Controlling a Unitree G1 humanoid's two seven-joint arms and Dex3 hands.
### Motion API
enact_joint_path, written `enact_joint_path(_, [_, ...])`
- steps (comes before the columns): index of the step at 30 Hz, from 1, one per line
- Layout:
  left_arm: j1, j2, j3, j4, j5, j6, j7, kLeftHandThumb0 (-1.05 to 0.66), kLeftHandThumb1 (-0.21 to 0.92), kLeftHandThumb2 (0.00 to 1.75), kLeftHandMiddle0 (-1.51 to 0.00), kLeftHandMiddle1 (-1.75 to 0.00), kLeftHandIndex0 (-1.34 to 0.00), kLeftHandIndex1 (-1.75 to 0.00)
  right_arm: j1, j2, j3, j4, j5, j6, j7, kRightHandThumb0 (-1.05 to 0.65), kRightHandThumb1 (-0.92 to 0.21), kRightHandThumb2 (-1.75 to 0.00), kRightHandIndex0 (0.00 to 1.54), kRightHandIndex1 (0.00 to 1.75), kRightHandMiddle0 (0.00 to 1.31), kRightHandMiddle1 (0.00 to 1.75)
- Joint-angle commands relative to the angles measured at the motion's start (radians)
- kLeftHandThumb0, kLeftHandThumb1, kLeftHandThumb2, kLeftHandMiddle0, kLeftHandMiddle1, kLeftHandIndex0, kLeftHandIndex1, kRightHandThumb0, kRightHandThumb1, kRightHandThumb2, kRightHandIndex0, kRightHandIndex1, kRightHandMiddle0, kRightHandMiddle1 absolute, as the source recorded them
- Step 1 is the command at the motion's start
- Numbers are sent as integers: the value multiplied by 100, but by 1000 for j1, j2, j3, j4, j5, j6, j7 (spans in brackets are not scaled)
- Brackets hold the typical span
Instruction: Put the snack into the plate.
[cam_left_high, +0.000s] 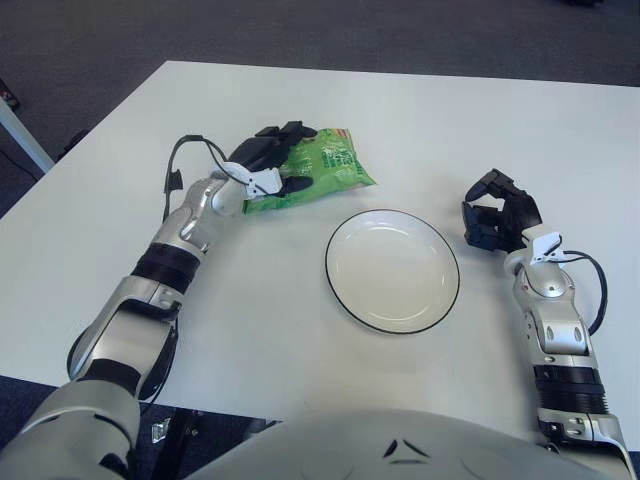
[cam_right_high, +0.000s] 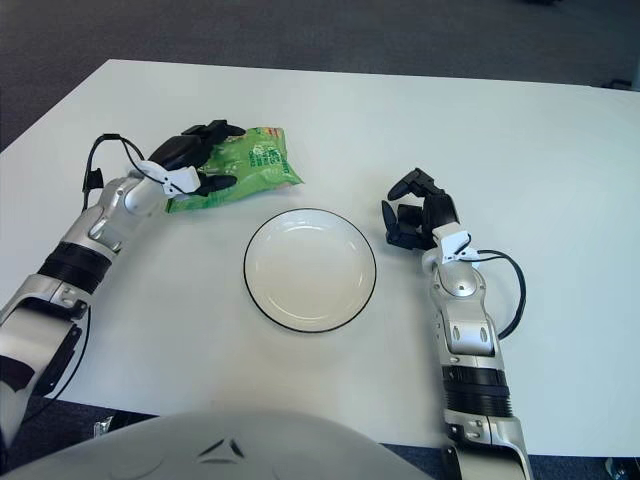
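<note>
Left hand (cam_left_high: 272, 160) open over the crinkled green foil snack (cam_left_high: 318, 172) beside the round, glossy white plate (cam_left_high: 392, 270); right hand (cam_left_high: 499, 220) curled, holding nothing

A white counter (cam_left_high: 420, 110) fills most of the view. Beyond its far edge and off its left corner lies dark grey carpeted floor (cam_left_high: 300, 30).

Honestly nothing readable here. The crinkly green plastic snack bag (cam_left_high: 318, 170) has some printing plus a small red patch near its top edge, but it's too small to make out any letters, brand or numbers.
</note>
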Motion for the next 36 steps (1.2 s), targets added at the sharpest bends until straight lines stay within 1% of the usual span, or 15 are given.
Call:
enact_joint_path(1, [-28,9,-32,5,51,19,-22,-102,92,63,-6,-27,0,-61,71,9,20,70,-22,77,10,-43,-47,-113,120,175,50,175])
enact_joint_path(5, [-32,7,-69,10,102,53,-50,-103,92,63,-4,-17,0,-54,71,10,18,69,-16,75,13,-43,-48,-111,120,175,49,175])
enact_joint_path(10, [-35,3,-103,28,133,72,-77,-104,92,63,-3,-12,0,-46,72,11,16,67,-12,77,15,-43,-49,-110,120,175,48,175])
enact_joint_path(12, [-36,-4,-119,52,145,75,-73,-105,92,63,-2,-9,0,-40,71,12,16,65,-10,81,16,-43,-49,-110,119,175,48,175])
enact_joint_path(15, [-41,-7,-130,69,151,77,-71,-105,92,64,-1,-7,0,-35,71,13,15,65,-10,82,16,-43,-49,-109,119,175,48,175])
enact_joint_path(18, [-52,-22,-155,116,170,85,-59,-105,92,65,0,-2,0,-31,71,13,15,64,-9,83,16,-43,-50,-109,119,175,47,175])
enact_joint_path(24, [-55,-38,-184,153,183,99,-67,-105,92,67,0,0,0,-23,74,15,15,59,-12,85,11,-43,-49,-109,119,175,48,175])
enact_joint_path(26, [-44,-41,-190,147,183,101,-60,-105,92,66,0,0,0,-22,73,16,16,58,-13,86,9,-43,-49,-109,119,175,48,175])
enact_joint_path(29, [-24,-53,-198,141,187,104,-29,-105,92,62,-4,-2,0,-31,74,15,18,57,-19,85,6,-43,-49,-110,121,175,48,175])
enact_joint_path(31, [-16,-65,-204,153,195,107,7,-105,92,56,-10,-5,0,-44,74,12,21,55,-23,82,6,-43,-48,-111,121,175,48,175])
enact_joint_path(32, [-14,-70,-207,160,199,108,24,-105,92,56,-10,-5,0,-44,74,12,22,55,-24,81,7,-43,-48,-111,121,175,48,175])
enact_joint_path(33, [-13,-81,-213,180,208,110,55,-104,92,52,-16,-12,0,-57,75,11,23,54,-25,80,8,-43,-48,-111,122,175,49,175])
enact_joint_path(34, [-13,-89,-218,195,214,111,78,-103,92,50,-16,-24,0,-62,75,11,23,53,-25,79,8,-43,-48,-111,122,175,49,175])
enact_joint_path(35, [-14,-93,-221,205,217,111,93,-102,92,48,-12,-49,0,-70,75,10,23,53,-25,78,8,-43,-48,-111,122,175,49,175])
enact_joint_path(36, [-15,-99,-223,218,222,111,112,-101,92,46,-8,-66,0,-75,76,10,23,53,-25,77,8,-43,-48,-111,122,175,49,175])
